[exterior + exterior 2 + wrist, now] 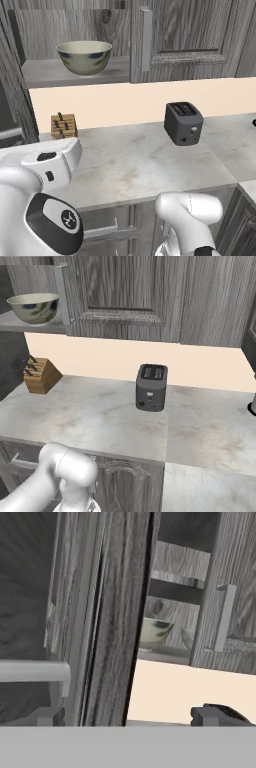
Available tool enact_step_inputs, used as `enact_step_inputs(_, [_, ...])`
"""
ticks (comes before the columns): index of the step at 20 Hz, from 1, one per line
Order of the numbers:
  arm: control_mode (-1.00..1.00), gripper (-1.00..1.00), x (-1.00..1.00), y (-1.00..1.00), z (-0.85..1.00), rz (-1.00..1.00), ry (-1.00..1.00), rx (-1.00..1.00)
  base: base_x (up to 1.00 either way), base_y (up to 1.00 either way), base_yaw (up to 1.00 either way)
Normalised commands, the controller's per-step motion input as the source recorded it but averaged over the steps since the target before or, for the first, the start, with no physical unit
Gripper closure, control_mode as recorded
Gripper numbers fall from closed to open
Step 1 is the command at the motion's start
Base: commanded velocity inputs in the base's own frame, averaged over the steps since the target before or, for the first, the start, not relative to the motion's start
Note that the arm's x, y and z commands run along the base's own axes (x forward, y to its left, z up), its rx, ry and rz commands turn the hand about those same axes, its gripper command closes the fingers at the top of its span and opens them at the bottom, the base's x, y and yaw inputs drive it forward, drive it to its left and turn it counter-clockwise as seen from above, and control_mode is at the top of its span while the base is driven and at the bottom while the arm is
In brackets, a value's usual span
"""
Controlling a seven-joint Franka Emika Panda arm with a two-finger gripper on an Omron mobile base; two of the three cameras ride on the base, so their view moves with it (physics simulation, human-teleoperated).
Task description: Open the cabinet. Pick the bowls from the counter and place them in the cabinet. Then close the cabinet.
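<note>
One bowl [84,57] sits on the shelf of the open cabinet [185,37]. Our hand [135,716] is open, empty, beside the left door [112,612]. We judge that door rigid; push its edge.

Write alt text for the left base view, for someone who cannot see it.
A beige-olive bowl sits on the shelf of the open cabinet, its right door shut. Below, on the marble-look counter, stand a dark toaster and a wooden knife block, with the robot's white arm in the foreground.
</note>
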Motion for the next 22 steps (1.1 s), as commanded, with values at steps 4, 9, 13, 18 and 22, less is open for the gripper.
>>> enact_step_inputs(4, [-1.0,-1.0,0.51,-0.19,-0.38,0.04,-0.04,0.0,0.0,0.0,0.0])
enact_step_inputs(9, [-1.0,-1.0,0.46,-0.28,-0.2,0.03,-0.11,0.0,0.0,0.0,0.0])
enact_step_inputs(13, [-1.0,-1.0,0.34,-0.5,-0.05,0.01,-0.25,0.05,0.0,0.0,0.0])
enact_step_inputs(18, [-1.0,-1.0,0.4,-0.48,-0.01,0.0,-0.3,0.08,0.0,0.0,0.0])
enact_step_inputs(22, [-1.0,-1.0,0.63,-0.22,-0.01,0.0,-0.26,0.06,0.0,0.0,0.0])
